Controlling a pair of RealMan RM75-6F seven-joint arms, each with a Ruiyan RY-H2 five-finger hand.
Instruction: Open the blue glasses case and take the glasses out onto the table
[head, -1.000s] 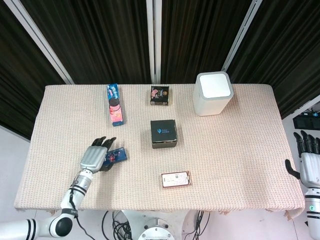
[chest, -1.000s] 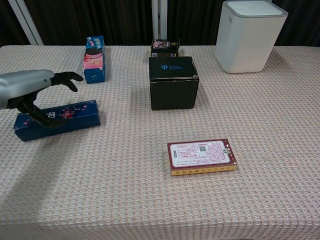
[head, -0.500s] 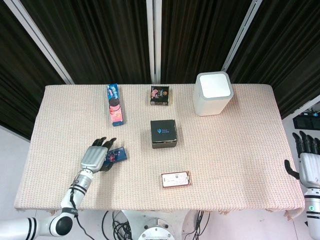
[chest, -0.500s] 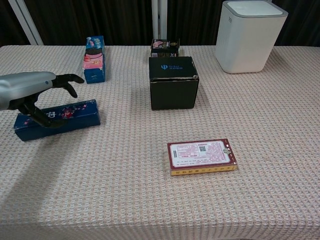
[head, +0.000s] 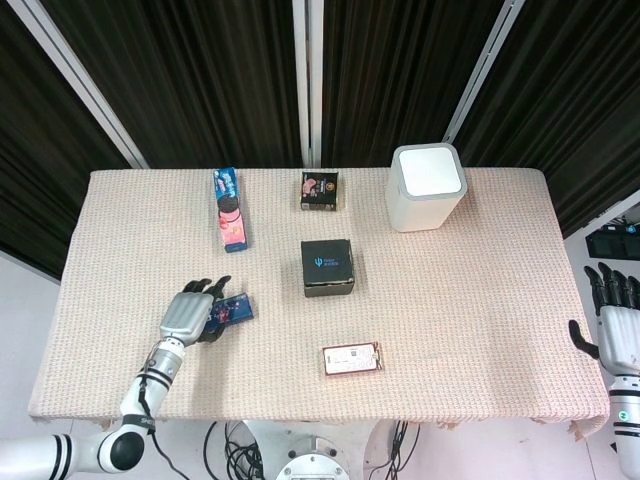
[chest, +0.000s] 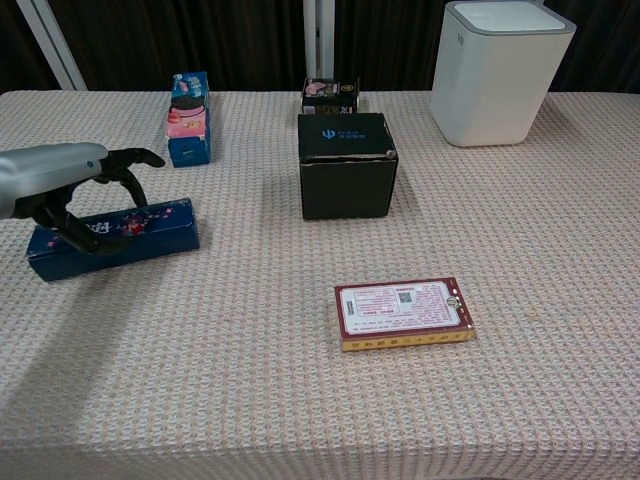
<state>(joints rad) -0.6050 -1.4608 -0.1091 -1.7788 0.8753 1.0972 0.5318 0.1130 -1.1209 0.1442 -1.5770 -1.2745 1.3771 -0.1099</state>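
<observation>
Chest view showed the left robot hand (chest: 60, 185) lying over the left part of the blue case (chest: 113, 238), its dark fingers (chest: 128, 160) curved down at the near and far sides of the case; whether they actually gripped it could not be told. The case lay flat and closed on the counter (chest: 300, 400), near the left edge and well apart from the other things. From the head view the same hand (head: 188, 313) covered most of the case (head: 232, 310), leaving only its right end in sight. The right robot hand (head: 618, 320) hung off the right edge of the counter, fingers straight and apart, holding nothing. A black box (chest: 346, 164) stood near the middle of the counter, with a flat red packet (chest: 403, 313) lying nearer the front. At the back were a cookie pack (chest: 188, 131), a small dark box (chest: 330, 95) and a white bin (chest: 500, 70).
</observation>
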